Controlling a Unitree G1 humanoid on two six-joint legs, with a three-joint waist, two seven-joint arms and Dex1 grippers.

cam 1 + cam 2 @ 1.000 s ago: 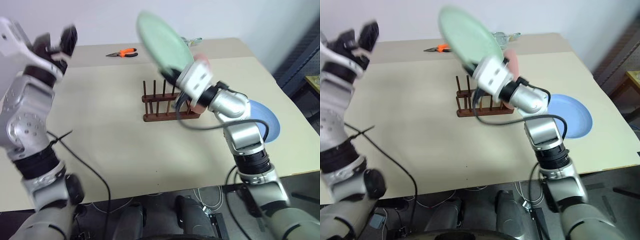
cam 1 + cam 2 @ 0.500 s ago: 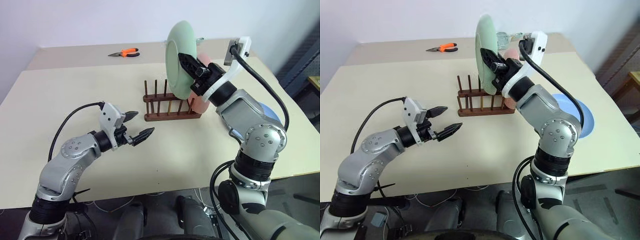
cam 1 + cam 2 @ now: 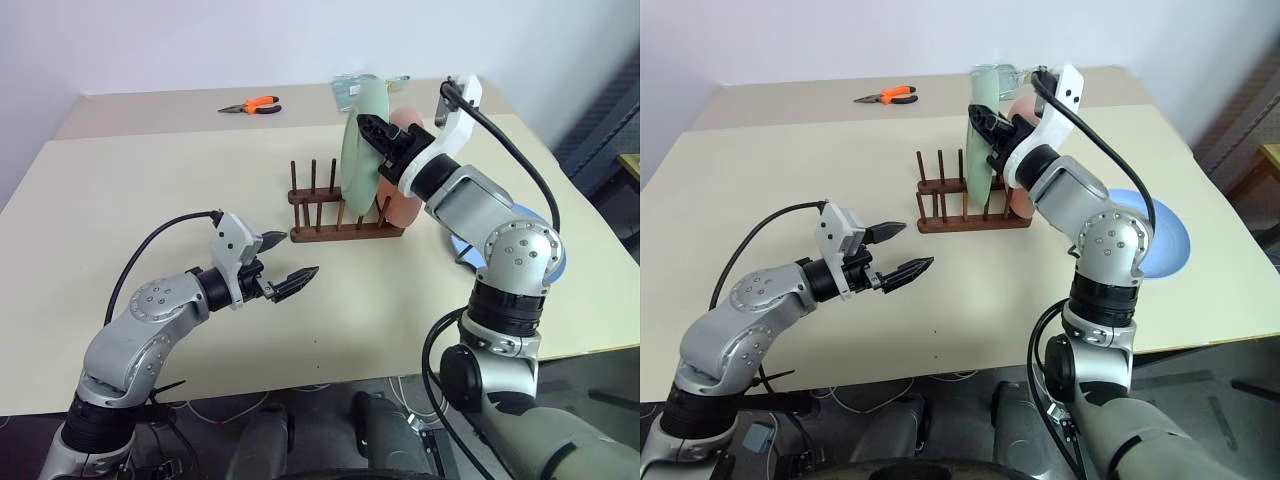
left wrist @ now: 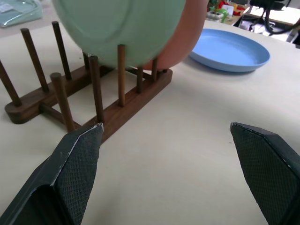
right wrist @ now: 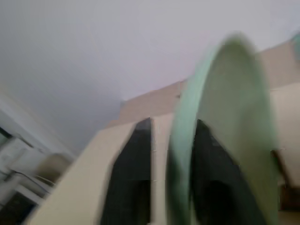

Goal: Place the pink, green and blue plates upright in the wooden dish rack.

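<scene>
Two plates stand on edge in the wooden dish rack point(image 3: 345, 215), whose long axis runs left to right across the cream worktop point(image 3: 150, 200). The green plate point(image 3: 360, 150) is upright between the pegs toward the rack's right half, its faces turned left and right, its edge toward the camera. The pink plate point(image 3: 403, 195) stands just behind it at the rack's right end, mostly hidden by the green one and by the arm. The blue plate point(image 4: 229, 49) lies flat on the worktop, right of the rack and apart from it, rim up.

The right tool point(image 3: 990, 125) is at the green plate's upper rim, one black finger on each face of the plate in the right wrist view; whether they press the plate or have let go cannot be told. The left tool point(image 3: 285, 265) hovers over the worktop in front of the rack, released, its two fingers spread wide and pointing toward the rack, holding nothing.

Orange-handled pliers point(image 3: 250, 104) lie at the far edge of the worktop, left of the rack and well apart. No readable writing shows.
</scene>
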